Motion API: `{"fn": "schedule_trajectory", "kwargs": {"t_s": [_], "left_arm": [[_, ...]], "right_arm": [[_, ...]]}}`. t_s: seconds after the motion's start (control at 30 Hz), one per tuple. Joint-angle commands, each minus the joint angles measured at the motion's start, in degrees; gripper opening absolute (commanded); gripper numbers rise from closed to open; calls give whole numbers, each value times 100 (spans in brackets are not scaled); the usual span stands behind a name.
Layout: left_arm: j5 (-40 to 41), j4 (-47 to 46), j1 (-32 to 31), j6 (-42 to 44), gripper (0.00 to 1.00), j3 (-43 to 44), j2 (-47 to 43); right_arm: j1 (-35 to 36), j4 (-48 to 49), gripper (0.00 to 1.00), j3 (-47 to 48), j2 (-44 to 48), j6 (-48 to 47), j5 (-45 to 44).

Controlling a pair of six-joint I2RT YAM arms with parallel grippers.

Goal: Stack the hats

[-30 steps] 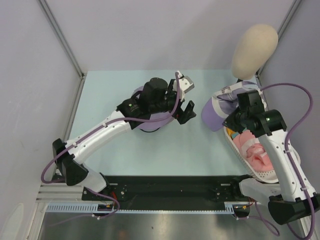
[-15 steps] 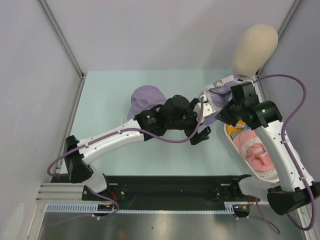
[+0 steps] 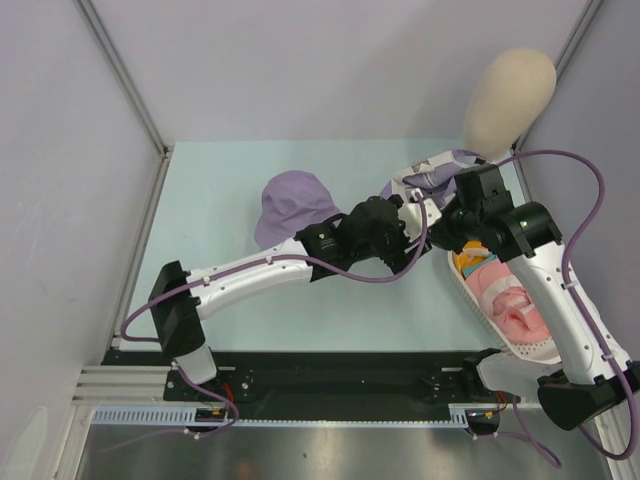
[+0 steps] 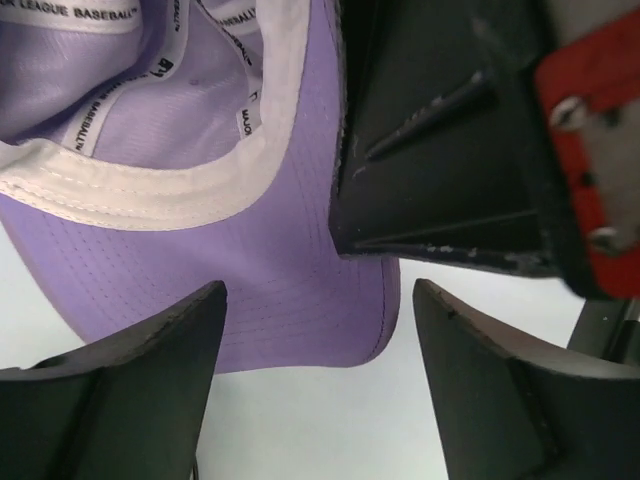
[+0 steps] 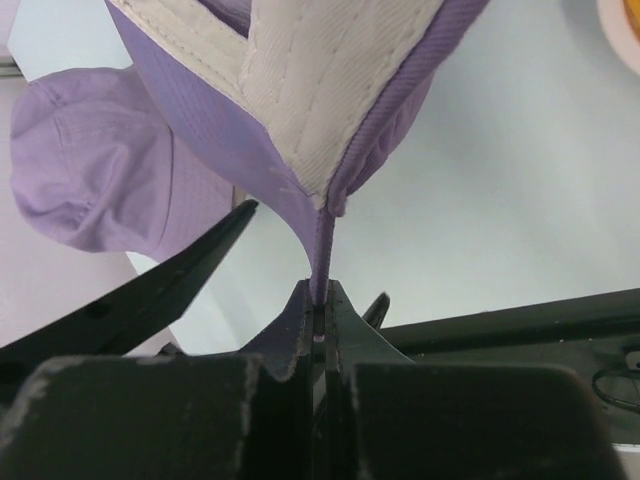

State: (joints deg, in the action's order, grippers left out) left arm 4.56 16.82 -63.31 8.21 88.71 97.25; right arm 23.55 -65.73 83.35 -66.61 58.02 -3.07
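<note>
The lavender hat point(image 3: 290, 205) lies on the table at mid-left; it also shows in the right wrist view point(image 5: 90, 170). The pink hat point(image 3: 508, 300) and a bit of the orange hat point(image 3: 468, 262) lie in the white basket point(image 3: 497, 337) at the right. The teal hat is partly hidden. My right gripper point(image 5: 320, 300) is shut on the edge of the purple baseball cap point(image 3: 440, 170) and holds it above the table. My left gripper point(image 4: 320, 400) is open and empty just below the cap's purple brim point(image 4: 250, 290), close to the right gripper.
The beige mannequin head point(image 3: 508, 95) stands at the back right, behind the cap. The basket runs along the right edge of the table. Grey walls close in the left, back and right sides.
My left arm has swung right, off the lavender hat, up to the cap. My right gripper has carried the cap a little left and back.
</note>
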Motion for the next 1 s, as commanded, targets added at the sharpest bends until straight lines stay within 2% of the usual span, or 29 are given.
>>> {"fn": "schedule_trajectory", "kwargs": {"t_s": [0.0,0.03,0.07,0.13,0.17,0.23,0.27,0.3,0.5,0.67,0.7,0.73,0.83,0.87,0.93,0.97], "left_arm": [[151,-354,-59,181,71,182,13],[159,-355,-59,190,67,173,30],[160,-372,-59,190,58,165,31],[160,-390,-59,190,47,173,74],[160,-390,-59,190,32,173,92],[168,-372,-59,190,16,173,101],[168,-372,-59,199,3,173,101],[177,-372,-59,190,0,173,101],[177,-398,-50,225,0,121,-39],[-24,-565,-50,129,0,-248,-303],[-121,-540,-50,94,0,-275,-329],[-174,-496,-33,6,1,-284,-338],[-560,-355,90,-300,0,-214,-321],[-674,-311,143,-415,0,-135,-330],[-1087,-197,335,-704,0,-29,-312],[-1219,-170,389,-776,0,-3,-347]], "right_arm": [[44,253,0,348,25,192,78],[62,289,0,322,43,218,113],[62,315,0,313,60,245,122],[79,377,0,296,87,289,140],[88,377,0,287,95,289,131],[88,439,0,208,122,289,131],[88,447,0,182,148,289,140],[88,491,0,147,148,289,149],[97,755,0,-47,34,192,254],[79,878,1,-47,-36,87,254],[79,930,4,-56,-19,69,237],[62,957,17,-65,-19,52,211],[-87,1010,43,-56,42,-115,254],[-288,1010,56,-56,69,-150,254],[-534,993,71,-21,244,-273,482],[-919,984,73,-21,332,-317,518]]}}
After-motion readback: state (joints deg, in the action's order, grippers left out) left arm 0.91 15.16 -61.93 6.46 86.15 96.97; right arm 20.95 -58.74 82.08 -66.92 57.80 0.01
